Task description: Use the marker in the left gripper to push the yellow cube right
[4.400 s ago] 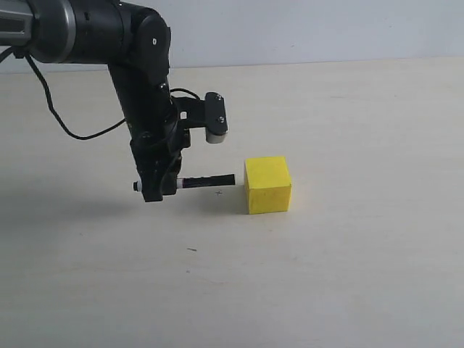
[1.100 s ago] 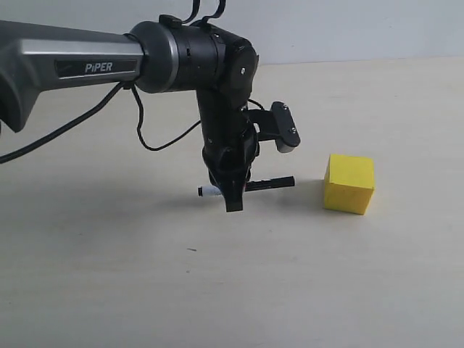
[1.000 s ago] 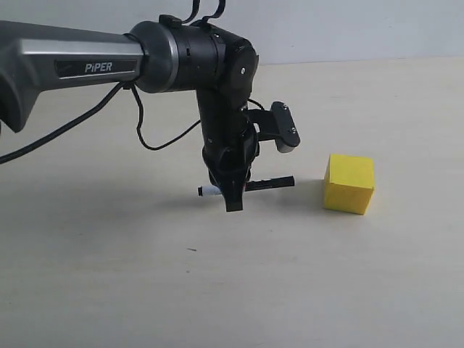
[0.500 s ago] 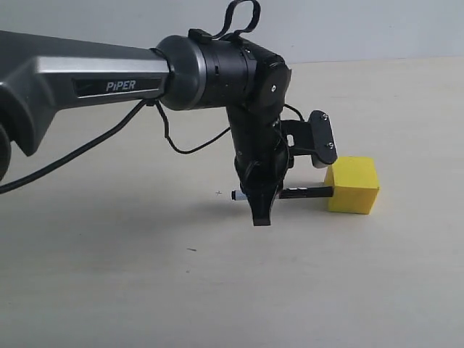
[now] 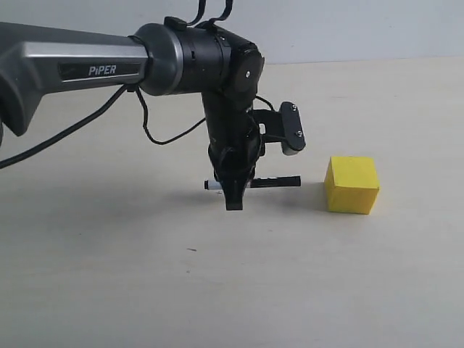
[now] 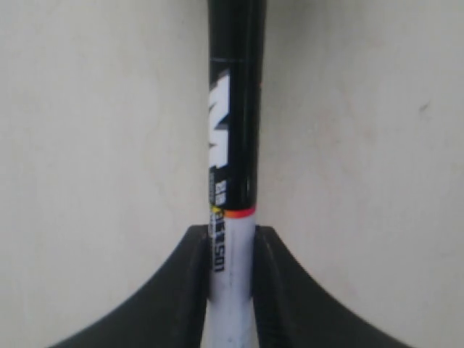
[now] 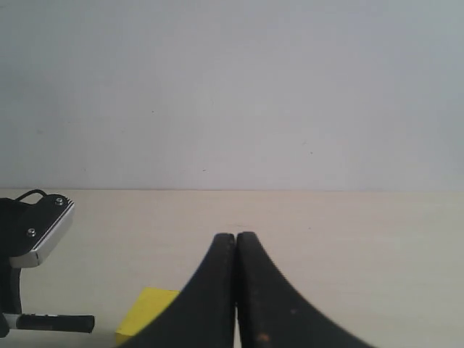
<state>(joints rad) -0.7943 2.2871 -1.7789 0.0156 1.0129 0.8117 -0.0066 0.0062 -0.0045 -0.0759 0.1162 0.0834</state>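
The yellow cube (image 5: 351,185) rests on the beige table right of centre; one corner of the cube (image 7: 148,312) peeks out beside the right fingers. My left gripper (image 5: 235,190) points down, shut on the marker (image 5: 255,183), which lies level with its black cap toward the cube and a small gap between them. In the left wrist view the marker (image 6: 233,145) runs straight out from the left gripper (image 6: 230,243), clamped on its white barrel. My right gripper (image 7: 235,243) is shut and holds nothing; it does not show in the exterior view.
The beige table (image 5: 304,275) runs back to a pale wall (image 5: 341,29). A black cable (image 5: 156,130) loops under the left arm. A mostly black attachment (image 5: 290,129) sticks out from the left wrist above the marker.
The left gripper pushed right until the marker's cap met the cube, pushing it well to the right, then drew back left. A gap now lies between cap and cube.
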